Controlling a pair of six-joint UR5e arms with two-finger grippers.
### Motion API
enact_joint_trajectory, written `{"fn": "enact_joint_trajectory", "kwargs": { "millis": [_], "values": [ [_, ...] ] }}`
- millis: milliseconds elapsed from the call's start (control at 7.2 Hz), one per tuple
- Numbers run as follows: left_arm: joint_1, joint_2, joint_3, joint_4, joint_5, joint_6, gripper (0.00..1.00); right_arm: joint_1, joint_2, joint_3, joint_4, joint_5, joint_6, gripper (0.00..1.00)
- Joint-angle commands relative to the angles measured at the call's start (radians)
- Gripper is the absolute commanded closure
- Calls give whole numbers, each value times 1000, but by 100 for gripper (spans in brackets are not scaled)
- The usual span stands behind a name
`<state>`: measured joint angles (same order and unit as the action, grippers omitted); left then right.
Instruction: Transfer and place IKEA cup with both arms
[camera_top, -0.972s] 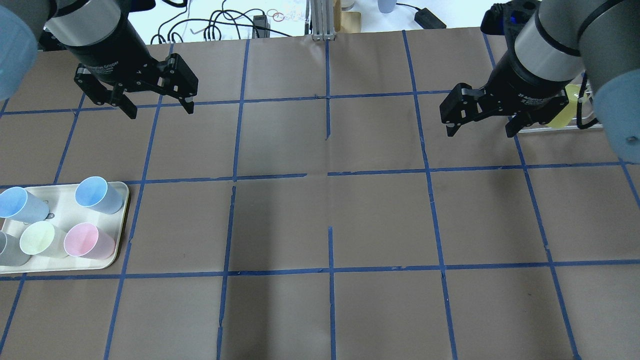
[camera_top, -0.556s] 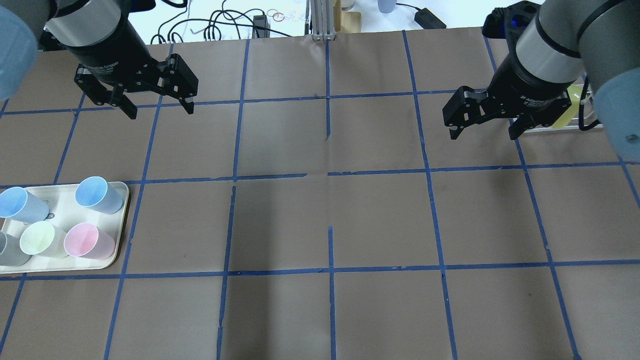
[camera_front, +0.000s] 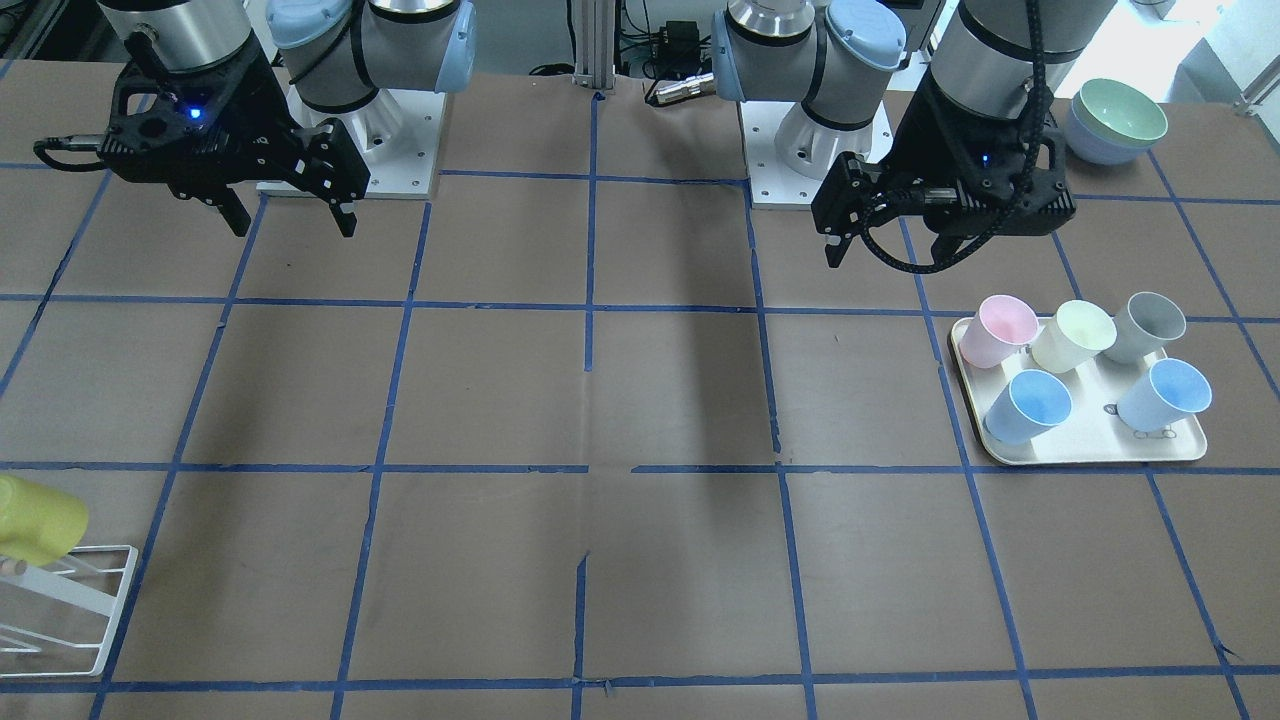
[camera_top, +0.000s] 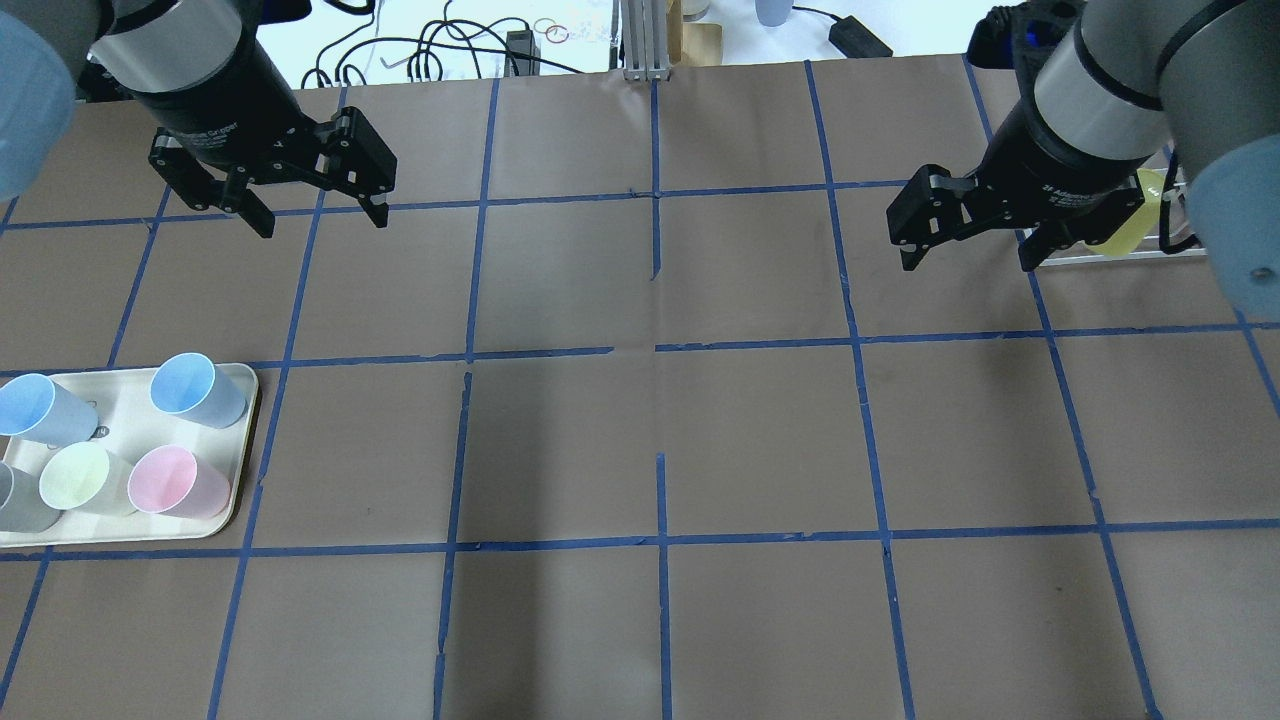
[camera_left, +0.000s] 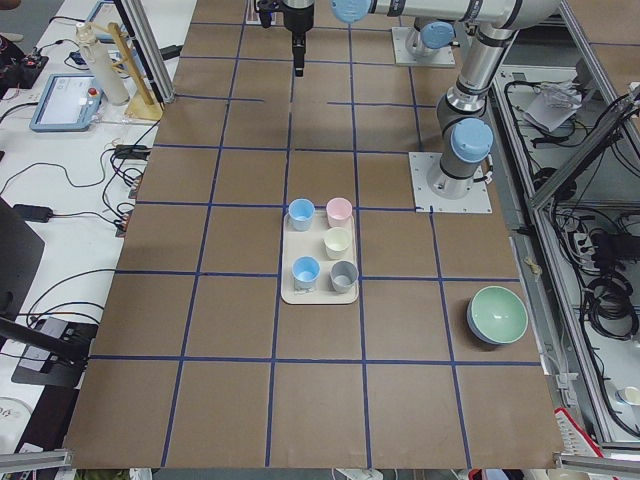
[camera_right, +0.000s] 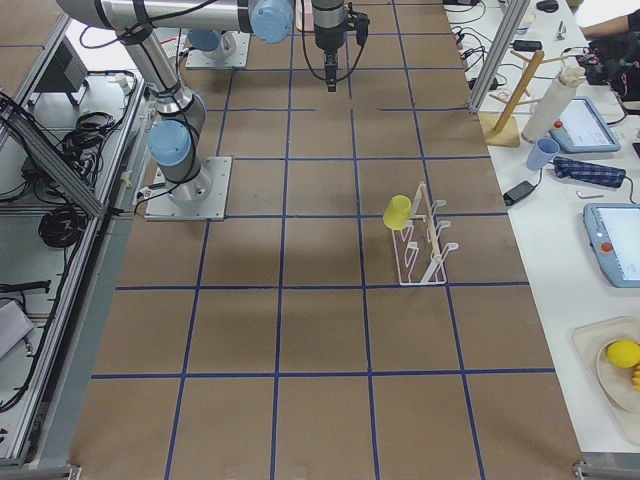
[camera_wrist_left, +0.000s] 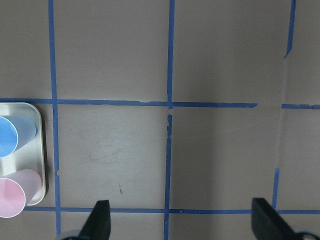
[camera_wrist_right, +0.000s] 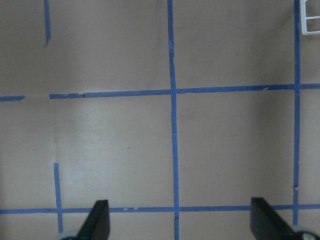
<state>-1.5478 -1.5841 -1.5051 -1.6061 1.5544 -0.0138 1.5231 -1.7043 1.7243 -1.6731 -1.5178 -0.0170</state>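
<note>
The lime-yellow IKEA cup (camera_front: 35, 520) hangs tilted on a peg of a white wire rack (camera_front: 70, 600) at the table's right end. It also shows in the exterior right view (camera_right: 397, 211). In the overhead view the cup (camera_top: 1128, 228) is partly hidden behind my right wrist. My right gripper (camera_top: 966, 262) is open and empty, above the table just short of the rack; it also shows in the front view (camera_front: 293, 228). My left gripper (camera_top: 322, 222) is open and empty, high over the far left of the table (camera_front: 885, 255). Both wrist views show bare table between open fingers (camera_wrist_left: 100, 222) (camera_wrist_right: 100, 222).
A cream tray (camera_top: 245, 400) at the near left holds several pastel cups: light blue, pink, cream-yellow and grey. It shows in the front view (camera_front: 1090, 455) too. Stacked bowls (camera_front: 1115, 115) stand by the left arm's base. The rack's corner (camera_wrist_right: 310, 20) shows in the right wrist view.
My right gripper has shifted slightly to the right, toward the rack, still open. The left arm has not moved.
</note>
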Motion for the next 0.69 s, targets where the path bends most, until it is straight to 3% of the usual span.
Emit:
{"fn": "enact_joint_trajectory", "kwargs": {
  "millis": [0, 556],
  "values": [
    [0, 1, 0, 0, 1, 0, 0, -9, 0, -6, -2, -2, 2, 0],
    [0, 1, 0, 0, 1, 0, 0, -260, 81, -15, -83, 5, -103, 0]
  ]
}}
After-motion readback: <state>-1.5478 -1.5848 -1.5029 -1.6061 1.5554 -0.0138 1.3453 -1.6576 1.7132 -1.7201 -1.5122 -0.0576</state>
